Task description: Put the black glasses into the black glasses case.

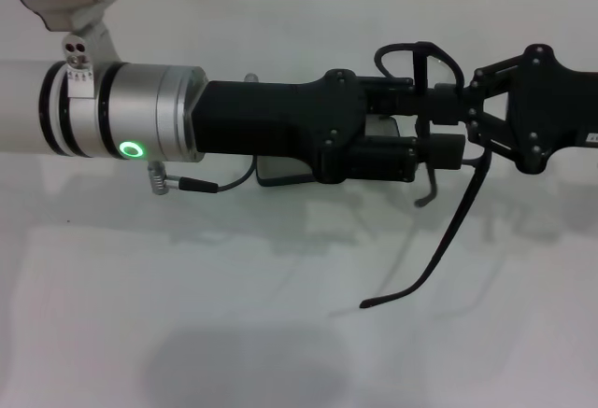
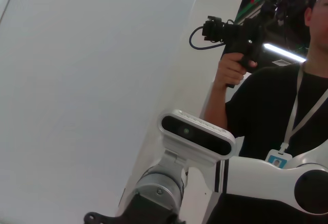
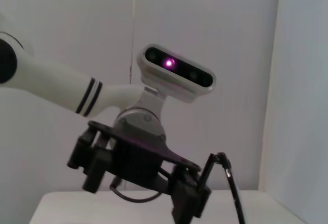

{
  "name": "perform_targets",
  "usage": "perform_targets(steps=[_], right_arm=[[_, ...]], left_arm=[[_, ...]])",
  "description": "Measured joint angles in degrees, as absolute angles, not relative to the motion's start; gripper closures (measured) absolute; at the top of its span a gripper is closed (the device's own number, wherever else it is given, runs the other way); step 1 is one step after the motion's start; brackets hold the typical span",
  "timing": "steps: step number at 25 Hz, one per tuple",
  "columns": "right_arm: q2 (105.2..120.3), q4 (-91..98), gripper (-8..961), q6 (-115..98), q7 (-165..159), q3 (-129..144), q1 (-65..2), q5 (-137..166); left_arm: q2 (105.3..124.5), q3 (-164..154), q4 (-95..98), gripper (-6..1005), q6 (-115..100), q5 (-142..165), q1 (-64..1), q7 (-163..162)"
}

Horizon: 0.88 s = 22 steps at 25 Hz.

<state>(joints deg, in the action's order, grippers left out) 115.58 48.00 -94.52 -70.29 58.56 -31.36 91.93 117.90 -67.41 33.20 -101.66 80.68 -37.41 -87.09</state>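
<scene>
My left arm reaches across the middle of the head view. Its gripper is part open at the black glasses, and my right gripper holds them edge-on above the white table. One slim temple arm hangs open below them. My right gripper comes in from the right and meets the glasses at the same spot. In the right wrist view the glasses stand at the tip of the left gripper. A dark shape under the left arm looks like the black glasses case, and it is mostly hidden.
A black cable with a metal plug hangs under the left arm. The white table spreads below. In the left wrist view a person in black holds a camera rig beside my right wrist camera.
</scene>
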Motion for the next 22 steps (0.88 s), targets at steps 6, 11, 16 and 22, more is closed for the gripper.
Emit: perform_targets(steps=[6,11,16,22], right_arm=[[115.44,46.4,871,-96.8,-70.2,58.6,-32.0,91.8],[115.42,45.0,873,-96.6,-70.4,57.4,-32.1,91.5],[115.38,44.5,875,-98.1,-70.2,52.1,-31.1,89.9],[114.40,44.5,882,-110.3,-68.9,46.8,-30.9,87.5]], left_arm=[[118.05,-67.3,33.2,379,-101.6,80.7,-37.3,-86.8],[118.10,-67.4,33.5,380,-102.4,80.8,-36.9,-86.8],[117.08,-66.7,33.4,379,-104.6,80.7,-35.9,-86.5],[116.40,-64.7,32.6,377,-100.8,83.2,-34.6,-85.9]])
